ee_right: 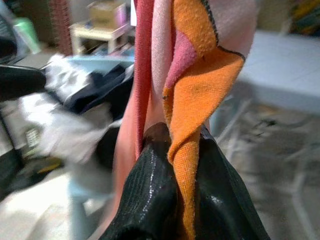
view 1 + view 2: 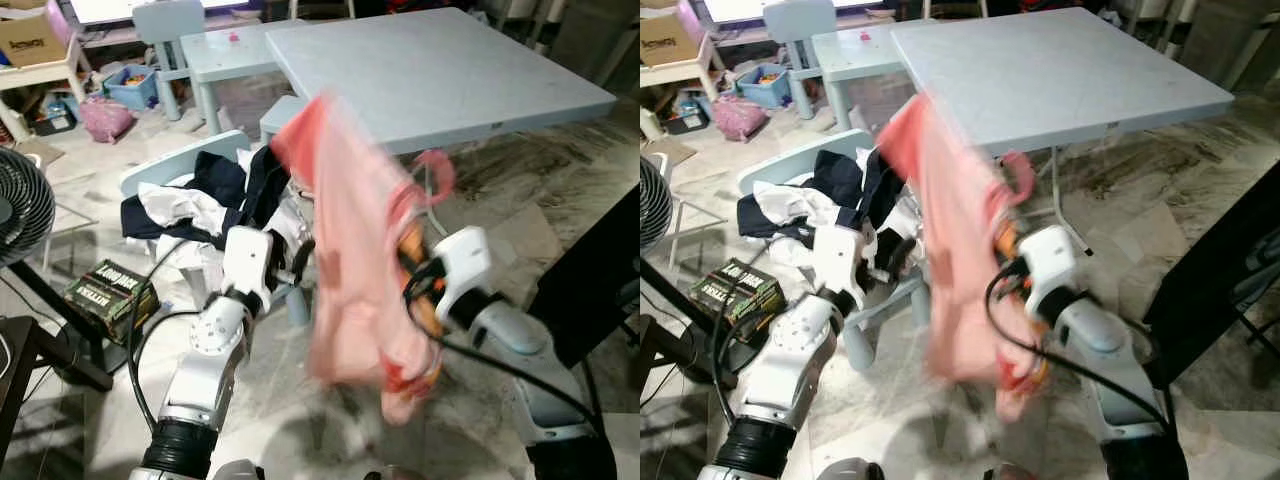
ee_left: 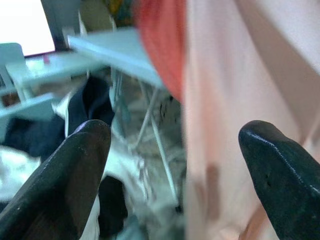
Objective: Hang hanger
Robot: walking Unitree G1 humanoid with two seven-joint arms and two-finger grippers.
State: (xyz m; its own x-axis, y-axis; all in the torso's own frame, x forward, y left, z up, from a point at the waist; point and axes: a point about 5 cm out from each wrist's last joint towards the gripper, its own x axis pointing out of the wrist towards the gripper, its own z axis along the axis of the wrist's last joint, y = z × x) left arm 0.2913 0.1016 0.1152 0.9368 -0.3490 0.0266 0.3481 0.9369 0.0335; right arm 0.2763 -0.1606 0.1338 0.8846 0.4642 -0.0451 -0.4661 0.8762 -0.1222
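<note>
Right end effector [image 1: 172,165] is clamped on a fold of the pink garment [image 2: 350,250], holding it up clear of the floor, while the left end effector [image 3: 175,165], fingers spread and empty, waits just beside the hanging cloth, likely to steady it.

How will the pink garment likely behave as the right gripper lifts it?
The pink garment is probably floppy: it drapes and bunches below the right gripper, whose fingers pinch an orange fold. It looks light, hanging from that one pinch. It may swing or slip, since the left gripper is open beside it.
</note>
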